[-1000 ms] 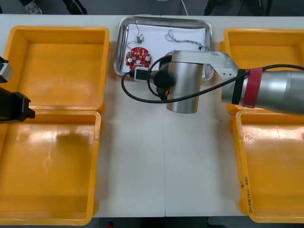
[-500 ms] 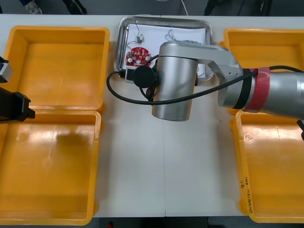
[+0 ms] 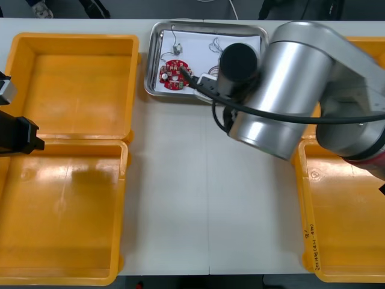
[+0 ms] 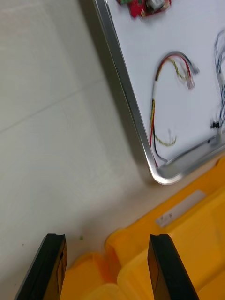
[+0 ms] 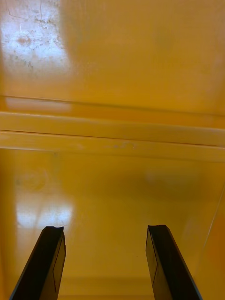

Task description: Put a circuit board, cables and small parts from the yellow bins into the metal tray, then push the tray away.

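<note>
Scanning from my side: the near yellow bins (image 3: 60,211), left and right, sit bare. Left gripper (image 5: 105,229) hangs over the left ones, fingers apart, empty. Right gripper (image 4: 107,239), fingers apart and empty, hovers by the near right corner of the metal tray (image 3: 207,24). White inside, it holds the red circuit board (image 3: 174,73), a red and yellow cable (image 4: 161,103), a twisted cable (image 3: 218,45). Right arm (image 3: 289,90) has swung right since a second ago; tray unmoved at the far edge of the light table (image 3: 180,192).
</note>
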Robot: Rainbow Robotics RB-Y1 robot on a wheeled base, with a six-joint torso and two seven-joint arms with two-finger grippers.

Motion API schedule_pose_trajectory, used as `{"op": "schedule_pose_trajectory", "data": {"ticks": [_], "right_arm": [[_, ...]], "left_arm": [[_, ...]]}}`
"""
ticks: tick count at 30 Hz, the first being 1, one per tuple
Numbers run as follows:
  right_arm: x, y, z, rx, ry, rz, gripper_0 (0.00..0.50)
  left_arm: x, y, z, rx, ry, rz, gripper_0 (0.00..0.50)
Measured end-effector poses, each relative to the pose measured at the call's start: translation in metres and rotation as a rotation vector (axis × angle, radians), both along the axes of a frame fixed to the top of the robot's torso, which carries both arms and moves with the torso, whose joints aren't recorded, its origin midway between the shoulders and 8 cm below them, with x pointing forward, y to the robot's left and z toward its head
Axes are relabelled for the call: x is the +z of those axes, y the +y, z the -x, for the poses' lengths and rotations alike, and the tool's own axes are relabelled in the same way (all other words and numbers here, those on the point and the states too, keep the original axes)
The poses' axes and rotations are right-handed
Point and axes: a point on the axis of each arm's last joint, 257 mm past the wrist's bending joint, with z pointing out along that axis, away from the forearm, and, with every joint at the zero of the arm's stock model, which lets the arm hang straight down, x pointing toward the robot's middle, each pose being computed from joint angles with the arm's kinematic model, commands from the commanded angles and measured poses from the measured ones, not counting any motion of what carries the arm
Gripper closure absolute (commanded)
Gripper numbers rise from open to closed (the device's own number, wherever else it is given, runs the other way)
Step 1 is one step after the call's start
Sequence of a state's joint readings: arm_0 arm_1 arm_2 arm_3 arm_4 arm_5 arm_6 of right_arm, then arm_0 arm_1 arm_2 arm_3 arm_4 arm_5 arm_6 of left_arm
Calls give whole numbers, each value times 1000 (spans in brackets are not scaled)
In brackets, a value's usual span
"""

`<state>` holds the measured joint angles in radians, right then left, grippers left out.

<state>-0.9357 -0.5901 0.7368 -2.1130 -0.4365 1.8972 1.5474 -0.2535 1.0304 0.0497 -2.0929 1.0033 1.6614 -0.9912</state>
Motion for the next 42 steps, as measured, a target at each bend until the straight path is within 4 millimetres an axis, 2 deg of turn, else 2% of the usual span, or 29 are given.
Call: {"op": "schedule_pose_trajectory", "data": {"ticks": [8,13,16,25,32,35,42], "right_arm": [[27,-34,12,-96,-31,-217,0],[29,-68,23,-235,31,-412,0],[31,-99,28,-373,54,-544,0],[39,-203,49,-643,70,-732,0],[29,-271,55,-832,100,-752,0],[22,-287,56,-888,121,-766,0],[-1,-302,63,-962,177,-770,0]], "left_arm": [[0,0,0,0,0,0,0],[0,0,0,0,0,0,0],[0,0,0,0,0,0,0],[0,0,0,-1,0,0,0],[0,0,0,-1,0,0,0],[0,0,0,-1,0,0,0],[0,0,0,-1,0,0,0]]}}
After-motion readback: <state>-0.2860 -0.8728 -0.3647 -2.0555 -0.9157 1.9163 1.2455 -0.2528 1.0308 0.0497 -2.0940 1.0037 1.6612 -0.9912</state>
